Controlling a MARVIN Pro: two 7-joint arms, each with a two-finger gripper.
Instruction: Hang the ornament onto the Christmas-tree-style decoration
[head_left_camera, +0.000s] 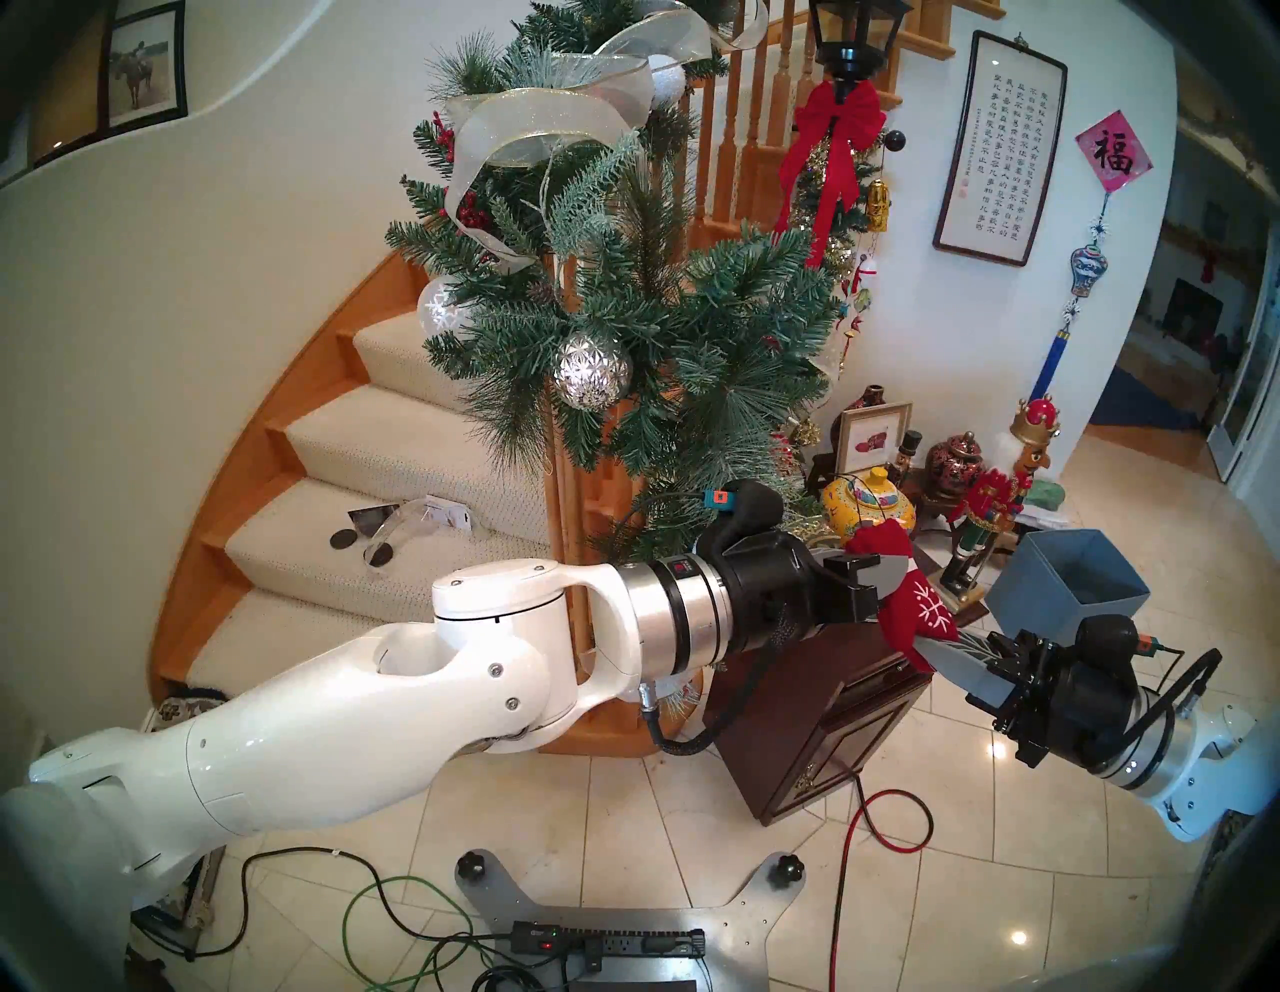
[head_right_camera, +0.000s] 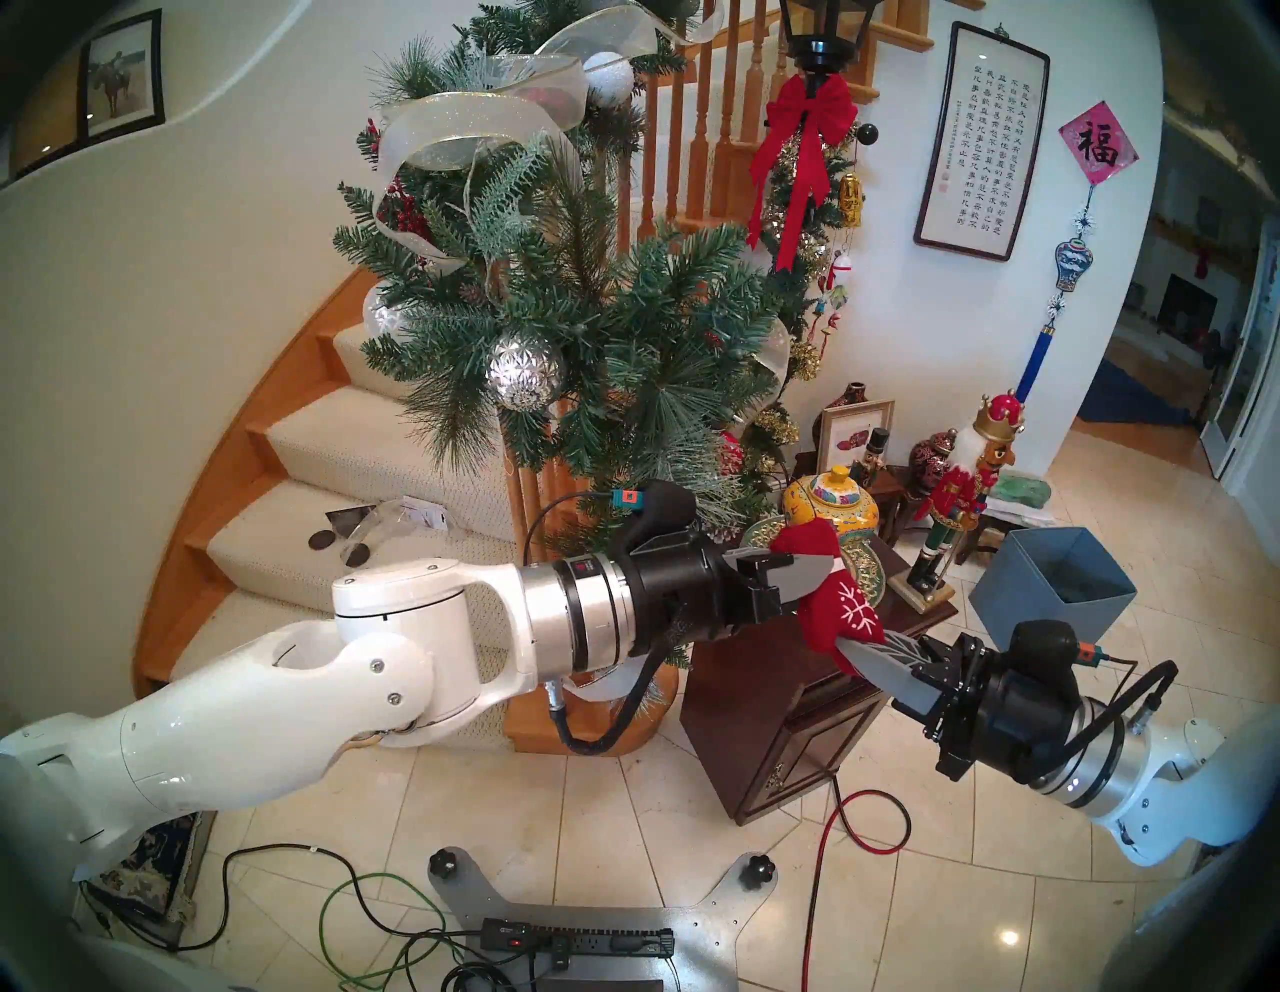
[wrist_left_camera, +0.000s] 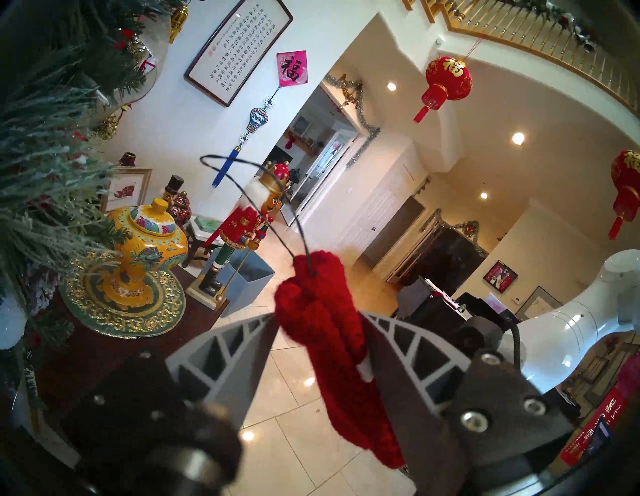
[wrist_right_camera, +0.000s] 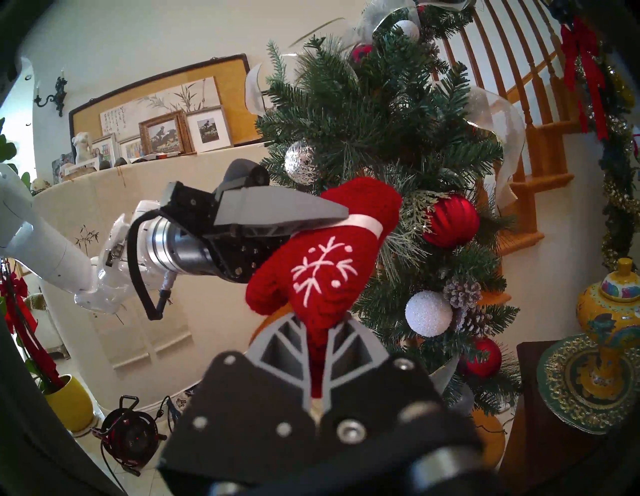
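Pink diamond paper (head_left_camera: 1114, 151), upper right on wall: black character 福. Red lantern (wrist_left_camera: 448, 79), upper right in left wrist view: gold 福. Framed calligraphy scroll (head_left_camera: 989, 147), upper right: columns of Chinese characters, too small to read.

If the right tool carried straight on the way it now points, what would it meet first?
The right tool is shut on the red mitten, and the left tool straddles the mitten's cuff just ahead, so probably that. Beyond lies the pine garland; depth is unclear.

Fuzzy red knit mitten (wrist_right_camera: 322, 263); shiny patterned silver ball (head_left_camera: 591, 369); glossy tile floor (head_left_camera: 623, 817).
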